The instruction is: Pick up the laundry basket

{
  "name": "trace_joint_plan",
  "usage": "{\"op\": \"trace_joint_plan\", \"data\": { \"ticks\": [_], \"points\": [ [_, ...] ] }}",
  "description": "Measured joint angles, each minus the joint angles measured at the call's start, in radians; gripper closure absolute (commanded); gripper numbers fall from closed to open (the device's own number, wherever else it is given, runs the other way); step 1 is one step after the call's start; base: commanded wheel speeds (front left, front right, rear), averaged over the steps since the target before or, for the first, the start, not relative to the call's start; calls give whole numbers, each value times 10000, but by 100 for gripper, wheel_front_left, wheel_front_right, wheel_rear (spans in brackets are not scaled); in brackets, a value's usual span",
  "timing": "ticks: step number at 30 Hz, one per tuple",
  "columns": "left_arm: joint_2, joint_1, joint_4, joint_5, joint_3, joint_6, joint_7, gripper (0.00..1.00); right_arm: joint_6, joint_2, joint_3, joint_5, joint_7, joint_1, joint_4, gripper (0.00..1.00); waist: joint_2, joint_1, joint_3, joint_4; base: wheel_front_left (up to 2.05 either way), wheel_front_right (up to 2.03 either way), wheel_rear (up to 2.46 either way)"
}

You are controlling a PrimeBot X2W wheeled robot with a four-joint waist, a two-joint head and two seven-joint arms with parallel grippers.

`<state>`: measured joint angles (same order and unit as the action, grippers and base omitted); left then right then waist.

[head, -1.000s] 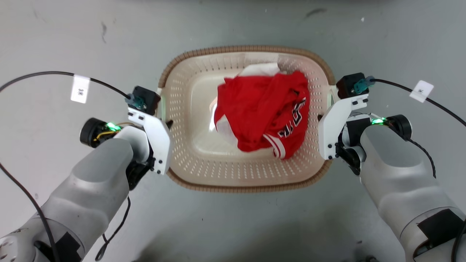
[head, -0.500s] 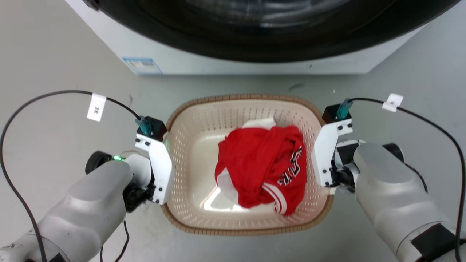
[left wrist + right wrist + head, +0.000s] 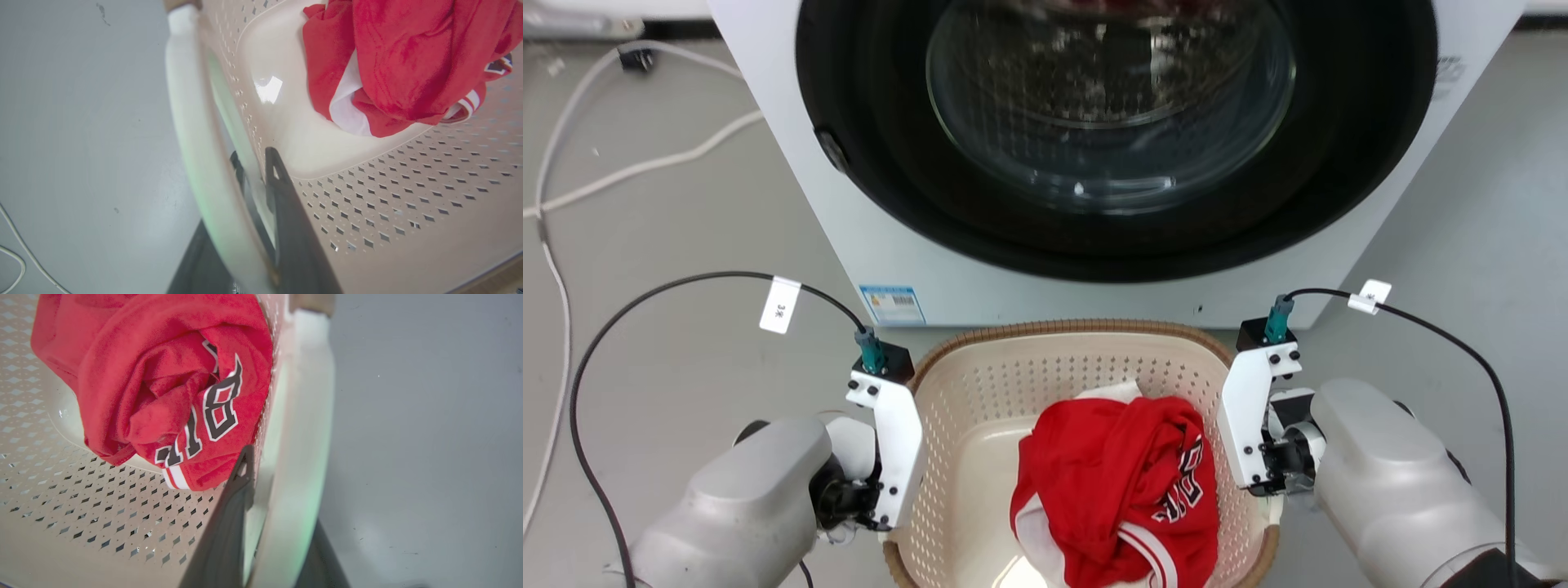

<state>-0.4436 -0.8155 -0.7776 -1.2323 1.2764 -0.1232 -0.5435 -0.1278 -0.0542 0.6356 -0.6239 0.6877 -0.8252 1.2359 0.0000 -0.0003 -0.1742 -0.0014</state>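
Observation:
The laundry basket point(image 3: 980, 384) is a cream perforated tub with a brown woven-look rim, low in the head view between my two arms. A red garment point(image 3: 1119, 482) with white trim lies bunched inside. My left gripper point(image 3: 253, 157) is shut on the basket's white left handle point(image 3: 192, 122), one dark finger inside the wall and one outside. My right gripper point(image 3: 278, 469) is shut on the white right handle point(image 3: 302, 416) in the same way, beside the lettered red cloth point(image 3: 163, 375). The basket's near edge is cut off by the head view's bottom edge.
A white front-loading washing machine point(image 3: 849, 229) with a dark round glass door point(image 3: 1111, 98) stands just beyond the basket. White cables point(image 3: 572, 188) trail over the grey floor at the far left. Bare grey floor point(image 3: 1462, 204) lies to the right.
The whole head picture has shifted, so the camera has moved: the washing machine now shows above and the basket sits lower in the picture. Both grippers have stayed on the handles.

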Motion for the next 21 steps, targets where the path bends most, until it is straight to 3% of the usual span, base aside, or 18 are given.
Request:
{"op": "trace_joint_plan", "data": {
  "ticks": [10,21],
  "points": [
    [238,415,-169,-36,6,2,-470,100,2,-19,142,-303,176,460,130,100,0,0,1711,66,0,0,0],
    [391,585,-217,-305,2,10,-1244,100,2,-36,267,-506,382,578,286,100,0,1,2265,8,0,0,0]
  ]
}}
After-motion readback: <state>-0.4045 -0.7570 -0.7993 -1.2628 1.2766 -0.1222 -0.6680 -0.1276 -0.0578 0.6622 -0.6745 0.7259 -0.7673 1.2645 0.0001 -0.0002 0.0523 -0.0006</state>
